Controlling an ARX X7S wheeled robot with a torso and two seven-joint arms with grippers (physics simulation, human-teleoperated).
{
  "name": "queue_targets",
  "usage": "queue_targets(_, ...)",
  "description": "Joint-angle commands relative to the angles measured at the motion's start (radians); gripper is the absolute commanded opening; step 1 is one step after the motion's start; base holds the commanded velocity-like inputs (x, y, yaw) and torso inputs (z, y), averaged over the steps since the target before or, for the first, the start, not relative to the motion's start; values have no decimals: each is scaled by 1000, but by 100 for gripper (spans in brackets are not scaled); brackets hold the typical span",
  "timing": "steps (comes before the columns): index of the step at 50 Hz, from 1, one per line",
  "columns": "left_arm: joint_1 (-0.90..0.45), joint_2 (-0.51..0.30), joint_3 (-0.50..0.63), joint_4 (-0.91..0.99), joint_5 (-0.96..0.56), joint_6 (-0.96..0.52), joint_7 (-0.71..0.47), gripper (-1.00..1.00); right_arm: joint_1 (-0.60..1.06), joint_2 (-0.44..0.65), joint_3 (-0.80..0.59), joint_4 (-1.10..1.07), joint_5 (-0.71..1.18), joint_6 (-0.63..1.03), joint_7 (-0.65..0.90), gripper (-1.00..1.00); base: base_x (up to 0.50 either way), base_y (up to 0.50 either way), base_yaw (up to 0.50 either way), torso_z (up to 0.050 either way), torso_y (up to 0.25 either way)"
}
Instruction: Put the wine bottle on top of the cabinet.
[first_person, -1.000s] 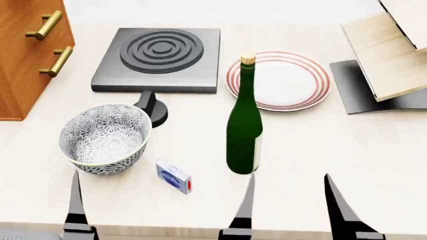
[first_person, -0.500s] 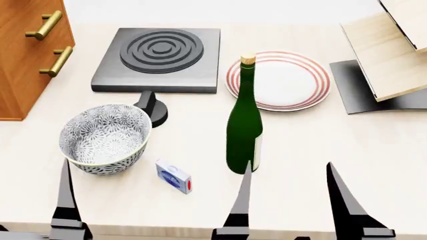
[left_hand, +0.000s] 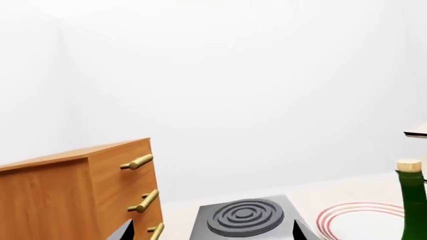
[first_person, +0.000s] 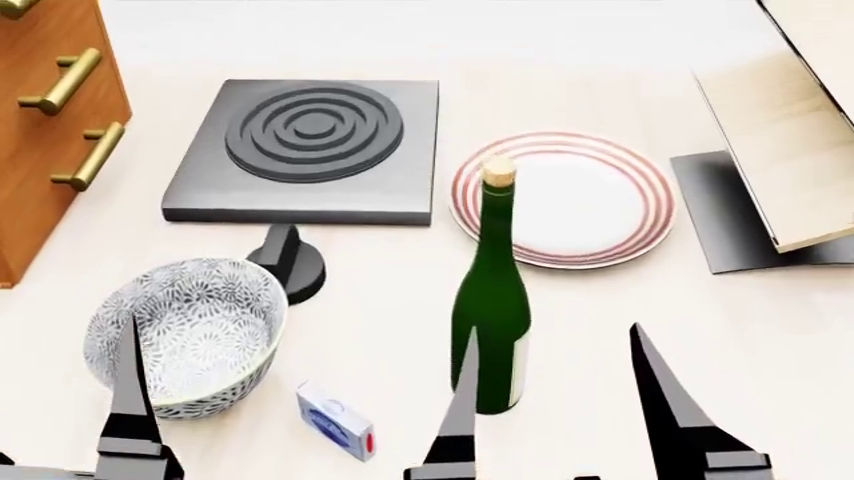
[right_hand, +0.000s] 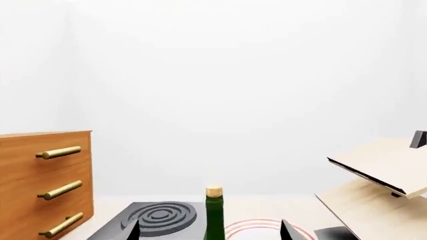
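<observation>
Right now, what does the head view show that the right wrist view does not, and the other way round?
Only the head view shows the bowl, the small box and the black knob. Only the right wrist view shows the cabinet's top edge and the white wall behind. Both show the bottle, the burner, the plate, the cabinet and the wooden rack.

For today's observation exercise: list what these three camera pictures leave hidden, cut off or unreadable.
- Tall dark green glass wine bottle: pale label faces away in the head view; both wrist views cut off its lower body.
- Orange-brown wooden cabinet: top outside the head view.
- Small blue and white box: print too small to read.
- Left gripper: only fingertips show.
- Pale slanted wooden rack: cut by the frame edge.
</observation>
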Motion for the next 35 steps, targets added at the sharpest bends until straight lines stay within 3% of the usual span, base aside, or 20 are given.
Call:
queue_targets(1, 3, 18, -31, 10, -54, 44, 42, 100, 5, -8, 18, -6, 0, 15, -11, 100, 500, 0, 0, 0, 0)
queue_targets(23, 0, 4, -26, 22, -67, 36, 27, 100, 8, 12, -6, -9, -11, 4, 1, 100, 500, 0, 0, 0, 0)
queue_targets(35, -6, -2, -20, 33, -71, 23, 19, 100, 5, 11, 14, -7, 5, -6, 18, 100, 0, 0, 0, 0, 1)
